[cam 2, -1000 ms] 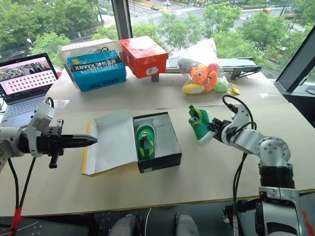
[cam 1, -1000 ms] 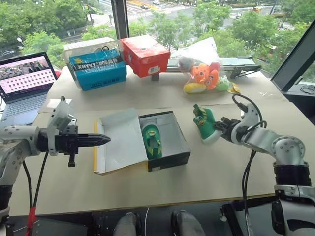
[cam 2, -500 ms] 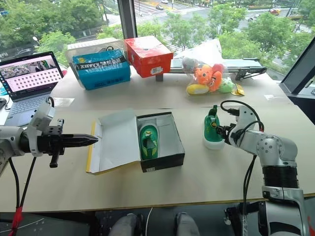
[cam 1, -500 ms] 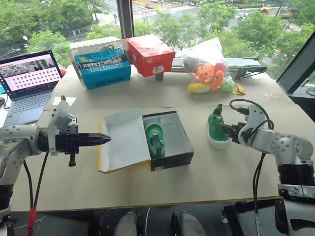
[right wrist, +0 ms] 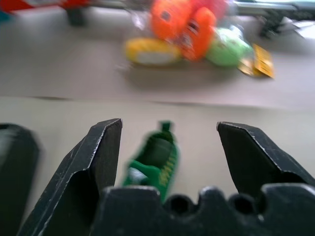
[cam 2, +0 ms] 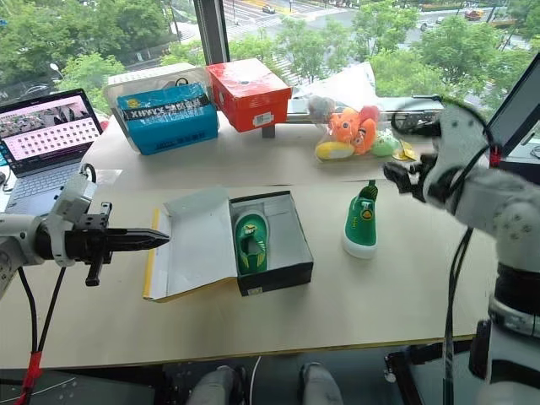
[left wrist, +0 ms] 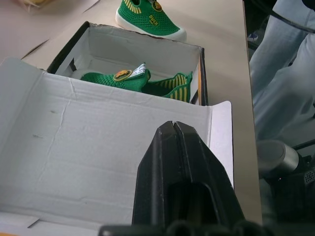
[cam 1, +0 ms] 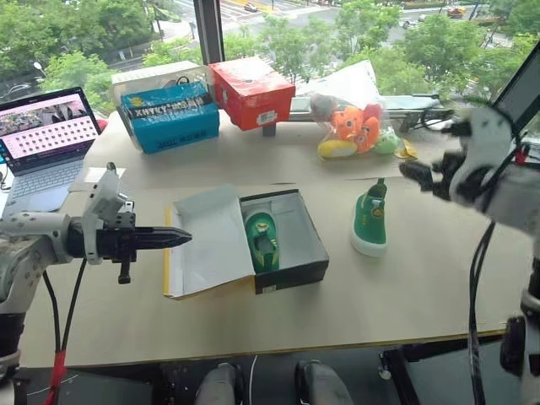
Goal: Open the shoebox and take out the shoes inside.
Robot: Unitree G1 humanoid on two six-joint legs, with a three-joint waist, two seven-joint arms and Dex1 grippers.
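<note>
Rectangular cardboard shoebox [cam 1: 283,240], black base and white inside, sits open mid-tabletop [cam 1: 405,287]; its lid [cam 1: 207,240], white underside up with a yellow edge showing, lies flapped out flat toward the robot's left. One small green knit children's shoe with a white sole and yellow stripes [cam 1: 262,240] lies inside the base, along the wall nearest the lid. The second green shoe [cam 1: 369,221] stands upright on its sole on the bare tabletop to the right of the box, well apart from it and touching nothing.

Handling, as a judgement: the shoe looks light, with a soft knit upper that will give under a pinch and a firmer rubber sole. Best hold on the one in the box is probably across the ankle collar or heel, where the opening lets one finger slip inside; the toe is rounder and likelier to slide. The box base is light card and may shift if the shoe drags on its wall.

Left hand [cam 1: 173,240]: fingers pressed together, empty, arm held level and pointing across the lid's outer edge, fingertips just past it. Right hand [cam 1: 419,175]: fingers spread wide, holding nothing, raised above the tabletop beyond the standing shoe, pointing forward.
</note>
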